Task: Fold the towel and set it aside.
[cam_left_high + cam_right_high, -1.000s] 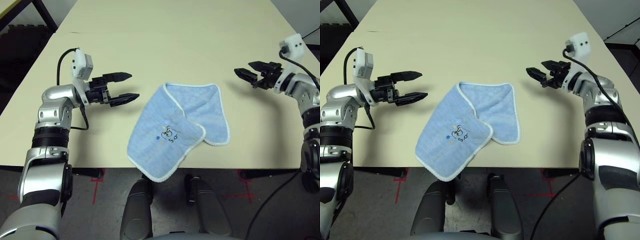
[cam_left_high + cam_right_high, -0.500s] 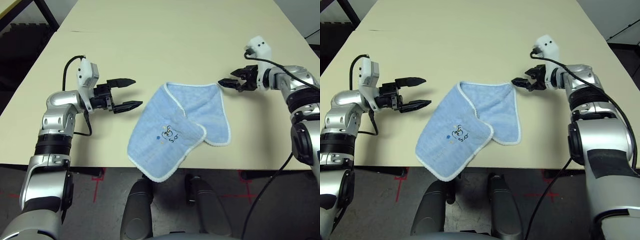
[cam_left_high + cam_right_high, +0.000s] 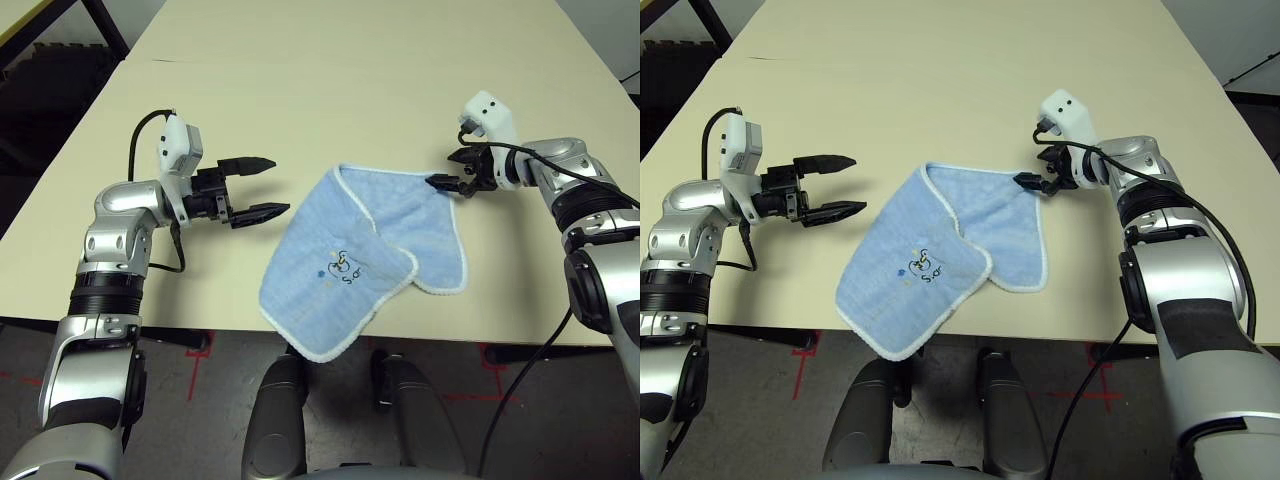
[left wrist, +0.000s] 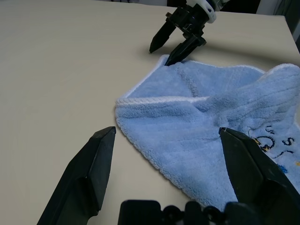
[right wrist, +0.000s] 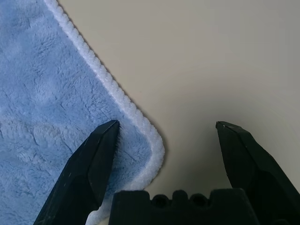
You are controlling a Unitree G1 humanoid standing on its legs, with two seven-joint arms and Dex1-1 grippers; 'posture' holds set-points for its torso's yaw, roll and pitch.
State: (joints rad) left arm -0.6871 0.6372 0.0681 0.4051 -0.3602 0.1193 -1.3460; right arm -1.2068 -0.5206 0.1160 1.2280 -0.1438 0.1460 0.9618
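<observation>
Light-blue towel partly folded on the cream table, near the front edge, with the nearest corner hanging just past it. Folded into a bent, roughly V shape: one longer flap running from the far middle down toward the near left, carrying the small dark cartoon print on top; a second flap running from the far right corner down toward the near right, partly tucked under the first. Long axis of the printed flap diagonal, far-right to near-left. White stitched edging all round. From the head views: left gripper just to the left of the towel, above bare table, pointing right toward it, fingers spread wide, nothing between them. Right gripper at the towel's far right corner, pointing left and downward, fingers apart. From the right wrist view, closer detail: that rounded corner lying between the two spread fingers, one fingertip over the blue terry, the other over bare table, nothing pinched. From the left wrist view: the towel seen at a slant from above, and across it the right gripper with one tip at the far corner; whether touching the cloth, cannot tell.
</observation>
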